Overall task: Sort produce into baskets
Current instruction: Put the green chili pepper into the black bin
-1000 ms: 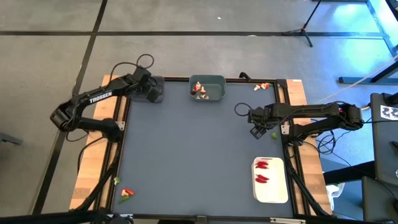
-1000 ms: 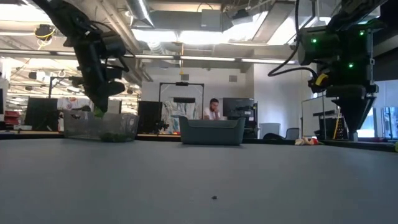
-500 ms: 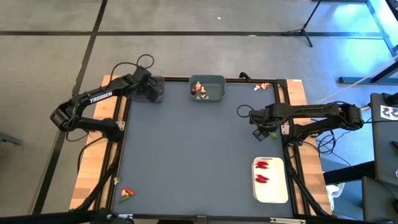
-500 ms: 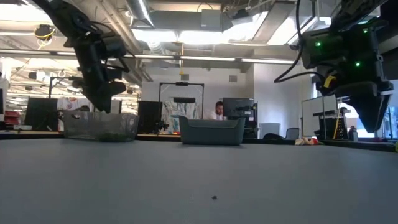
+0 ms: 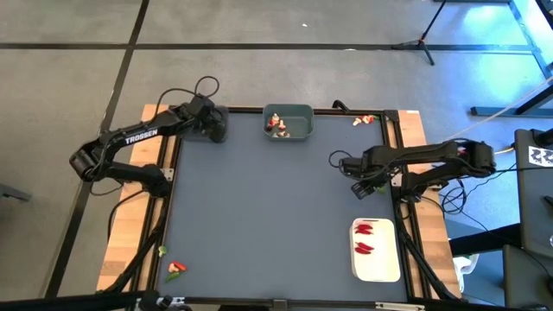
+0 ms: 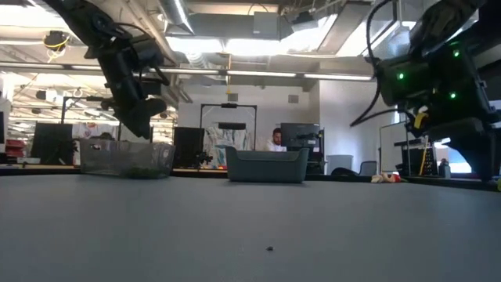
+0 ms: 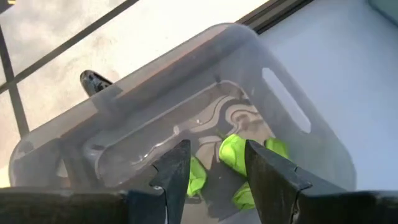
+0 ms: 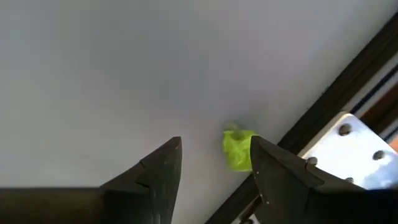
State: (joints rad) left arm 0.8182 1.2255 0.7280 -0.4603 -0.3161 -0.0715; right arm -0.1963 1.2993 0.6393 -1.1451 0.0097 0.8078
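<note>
High view: sorting partly done, by the look of it. Grey-teal bin at upper centre already holding a few pale-and-red pieces; white tray at lower right holding about four red chilies. Dark grey bin at upper left mostly hidden under the left hand. Left to sort: a small cluster of loose pieces at the upper right edge of the counter, another small red-and-green cluster at lower left, and a green piece by the right hand at the right edge.

Low view: left hand at upper left, poised just above the clear-looking wall of the dark grey bin, green specks visible inside. Grey-teal bin at centre. Right arm filling the upper right corner, fingertips cut off by the frame.

Left wrist view: hand released, fingers spread and empty, over the bin with several bright green pieces lying in it. Green sorting well under way here.

Right wrist view: right hand released, fingers apart, hovering over one green piece lying on the counter at lower centre, close against the black edge rail. Not yet grasped; probably the next piece for the dark grey bin.
</note>
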